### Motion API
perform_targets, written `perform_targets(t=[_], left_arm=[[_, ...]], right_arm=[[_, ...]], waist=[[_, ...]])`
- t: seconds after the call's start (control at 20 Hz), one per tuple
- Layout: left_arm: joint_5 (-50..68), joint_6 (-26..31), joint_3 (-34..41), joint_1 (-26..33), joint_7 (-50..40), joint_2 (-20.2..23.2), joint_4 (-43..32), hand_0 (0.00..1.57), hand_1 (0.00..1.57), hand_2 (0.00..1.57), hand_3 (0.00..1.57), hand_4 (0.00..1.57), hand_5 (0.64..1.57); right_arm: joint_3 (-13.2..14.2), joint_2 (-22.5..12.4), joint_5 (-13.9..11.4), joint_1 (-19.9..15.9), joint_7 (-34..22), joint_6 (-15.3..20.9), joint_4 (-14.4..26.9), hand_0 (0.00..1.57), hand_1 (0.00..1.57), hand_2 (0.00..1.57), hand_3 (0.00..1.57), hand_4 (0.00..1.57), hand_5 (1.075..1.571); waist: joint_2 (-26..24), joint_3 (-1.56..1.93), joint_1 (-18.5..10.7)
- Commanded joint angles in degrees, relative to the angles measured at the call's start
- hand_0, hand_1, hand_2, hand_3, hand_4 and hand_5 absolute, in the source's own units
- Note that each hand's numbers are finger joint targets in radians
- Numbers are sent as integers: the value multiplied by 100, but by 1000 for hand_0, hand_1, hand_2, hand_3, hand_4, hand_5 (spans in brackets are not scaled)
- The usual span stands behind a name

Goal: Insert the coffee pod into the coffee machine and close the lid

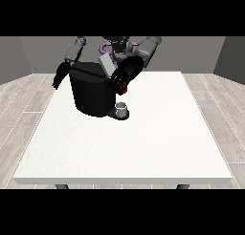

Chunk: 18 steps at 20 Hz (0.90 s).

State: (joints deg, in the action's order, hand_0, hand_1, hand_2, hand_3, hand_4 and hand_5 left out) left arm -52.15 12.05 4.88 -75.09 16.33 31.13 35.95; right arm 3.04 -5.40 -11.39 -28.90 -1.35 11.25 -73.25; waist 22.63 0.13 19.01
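A black coffee machine [90, 93] stands on the white table [143, 143] at the back left, with a small grey cup [122, 108] on its base. Its grey lid [107, 64] stands raised and tilted at the top. The hand at the view's right [126, 74] hovers over the machine's top right corner, fingers curled, with something red [123, 90] showing just under it. The hand at the view's left [60, 76] hangs beside the machine's left edge, fingers pointing down and holding nothing.
The robot's torso [117, 45] stands behind the machine at the table's far edge. White tabletop stretches from the machine to the front and right edges. Wooden floor surrounds the table.
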Motion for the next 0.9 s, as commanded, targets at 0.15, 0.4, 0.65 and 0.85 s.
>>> perform_targets(t=[0.15,0.4,0.65,0.85], left_arm=[[-96,-65,35,-59,-83,2,-173,0,0,362,253,0,1571],[76,43,-14,728,-238,-569,-2,0,0,0,60,0,1571],[114,159,-173,1307,-266,-1038,133,0,0,85,0,0,1571],[1317,240,711,1744,62,-1732,194,0,0,151,0,0,1571]], right_arm=[[-56,136,-76,-134,-149,150,10,0,0,0,0,144,1571],[252,17,256,676,207,-74,421,0,0,0,0,0,1571],[204,95,247,1226,397,-98,630,0,0,0,0,0,1571],[383,18,345,1555,466,-93,739,0,0,0,0,0,1571]], waist=[[-13,-12,-74],[-981,-10,-610],[-1640,-11,-915],[-2234,-20,-1372]])
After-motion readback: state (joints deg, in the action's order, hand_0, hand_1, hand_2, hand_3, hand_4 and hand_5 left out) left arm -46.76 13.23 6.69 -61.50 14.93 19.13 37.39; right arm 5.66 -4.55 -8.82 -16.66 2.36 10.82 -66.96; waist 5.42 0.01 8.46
